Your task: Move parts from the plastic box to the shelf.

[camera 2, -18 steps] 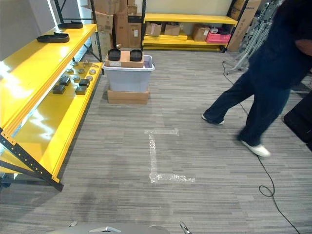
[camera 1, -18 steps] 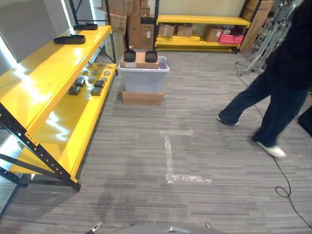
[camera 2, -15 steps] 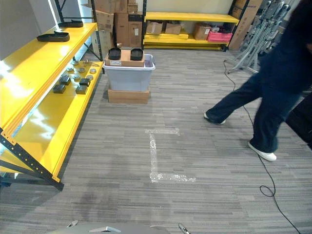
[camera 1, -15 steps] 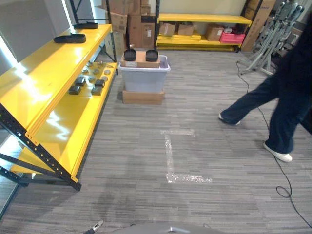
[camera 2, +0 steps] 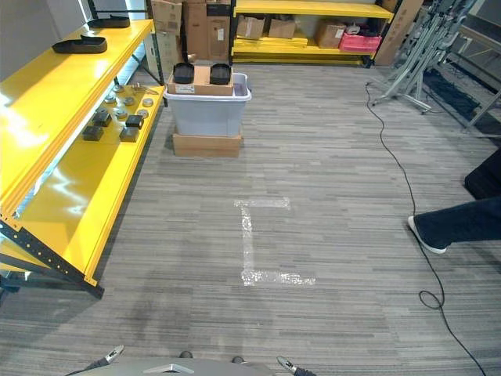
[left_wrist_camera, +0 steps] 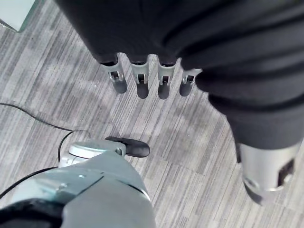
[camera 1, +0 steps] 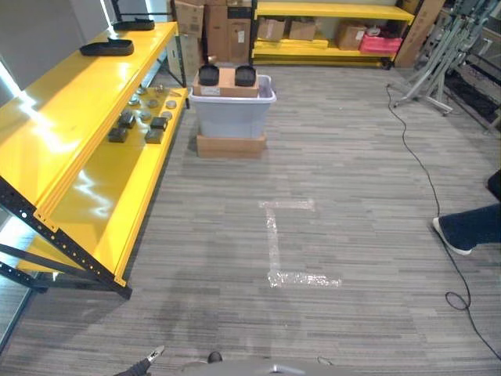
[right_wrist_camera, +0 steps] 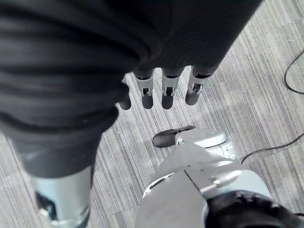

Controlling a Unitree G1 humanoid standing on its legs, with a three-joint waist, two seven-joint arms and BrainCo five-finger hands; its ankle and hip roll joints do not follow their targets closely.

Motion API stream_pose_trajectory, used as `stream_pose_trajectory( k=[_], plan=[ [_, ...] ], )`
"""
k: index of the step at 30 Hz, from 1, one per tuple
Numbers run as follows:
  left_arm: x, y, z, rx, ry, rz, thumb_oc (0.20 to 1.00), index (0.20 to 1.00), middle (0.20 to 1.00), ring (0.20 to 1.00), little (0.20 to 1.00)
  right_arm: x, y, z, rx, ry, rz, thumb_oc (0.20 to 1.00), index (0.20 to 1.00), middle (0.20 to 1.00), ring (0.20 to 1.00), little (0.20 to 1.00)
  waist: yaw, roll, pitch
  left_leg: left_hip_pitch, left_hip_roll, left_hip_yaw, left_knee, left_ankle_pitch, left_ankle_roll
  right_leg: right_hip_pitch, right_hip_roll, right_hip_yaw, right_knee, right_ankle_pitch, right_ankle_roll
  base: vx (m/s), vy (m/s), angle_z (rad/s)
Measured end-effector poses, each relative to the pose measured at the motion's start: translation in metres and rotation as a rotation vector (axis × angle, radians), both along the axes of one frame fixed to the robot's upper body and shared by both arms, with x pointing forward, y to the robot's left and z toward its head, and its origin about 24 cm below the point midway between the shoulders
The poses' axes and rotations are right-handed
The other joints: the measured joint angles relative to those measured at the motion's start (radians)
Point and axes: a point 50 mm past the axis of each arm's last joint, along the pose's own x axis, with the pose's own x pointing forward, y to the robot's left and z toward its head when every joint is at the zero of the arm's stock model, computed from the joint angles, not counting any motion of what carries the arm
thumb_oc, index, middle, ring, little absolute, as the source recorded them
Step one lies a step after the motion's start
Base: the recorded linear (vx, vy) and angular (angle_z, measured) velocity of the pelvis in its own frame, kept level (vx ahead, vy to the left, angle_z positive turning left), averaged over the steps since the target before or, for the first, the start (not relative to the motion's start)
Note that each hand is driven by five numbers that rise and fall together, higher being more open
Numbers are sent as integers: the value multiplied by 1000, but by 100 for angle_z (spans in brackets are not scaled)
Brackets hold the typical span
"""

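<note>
The grey plastic box (camera 1: pixel 232 112) stands on a flat cardboard box at the far end of the floor, beside the yellow shelf (camera 1: pixel 66 125). A cardboard box and two black round parts (camera 1: pixel 208 74) rest on top of it. Several small dark and metal parts (camera 1: pixel 138 129) lie on the shelf's lower level. My left hand (left_wrist_camera: pixel 140 81) hangs over the carpet with straight fingers, holding nothing. My right hand (right_wrist_camera: pixel 168 91) hangs the same way, empty, far from the box.
A person's lower leg and white shoe (camera 1: pixel 463 230) show at the right edge. White tape (camera 1: pixel 274 251) marks the carpet in the middle. Black trays (camera 1: pixel 106 48) sit on the shelf's top level. Cardboard boxes (camera 1: pixel 215 19) and metal stands (camera 1: pixel 438 55) line the back.
The person has walked off to the right; one leg and shoe remain in view. The camera has shifted slightly, and the box and shelf stay put.
</note>
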Motion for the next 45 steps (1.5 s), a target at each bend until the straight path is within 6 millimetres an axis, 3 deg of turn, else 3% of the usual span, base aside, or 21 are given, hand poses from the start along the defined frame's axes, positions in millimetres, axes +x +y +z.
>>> stream_pose_trajectory(
  k=[29, 36, 41, 44, 45],
  plan=[
    [22, 2, 5, 92, -137, -100, 1000, 1000, 1000, 1000, 1000, 11, 1, 1, -18, -69, 28, 1000, 1000, 1000, 1000, 1000, -2, -17, -11, 13, 0, 5, 0, 6, 11, 11, -1, 3, 5, 3, 0, 4, 2, 0],
    [25, 4, 6, 102, -161, -76, 1000, 1000, 1000, 1000, 1000, 38, 2, 9, -51, -245, 75, 1000, 1000, 1000, 1000, 1000, -16, -15, -12, 15, 0, 9, -1, 6, 12, 11, -1, 10, 5, 4, 1, 48, 41, -2],
    [51, 3, 16, 97, -302, -83, 1000, 1000, 1000, 1000, 1000, 49, -3, 14, -77, -302, 68, 1000, 1000, 1000, 1000, 1000, -9, -8, -8, 18, -2, 16, -1, 5, 17, 9, -3, 21, 9, 4, 3, 87, 82, -5],
    [65, 2, 20, 99, -339, -100, 1000, 1000, 1000, 1000, 1000, 62, 0, 17, -73, -338, 81, 1000, 1000, 1000, 1000, 1000, -12, -1, -2, 29, -8, 18, -1, -10, 30, -6, -5, 29, 71, -13, 13, 87, 135, -9],
    [70, 1, 21, 98, -345, -112, 1000, 1000, 1000, 1000, 1000, 70, 0, 20, -76, -350, 100, 1000, 1000, 1000, 1000, 1000, -13, 12, 20, 31, 1, 14, -1, -14, 33, -53, -8, 29, 179, -50, 25, 96, 118, 2]
  ],
)
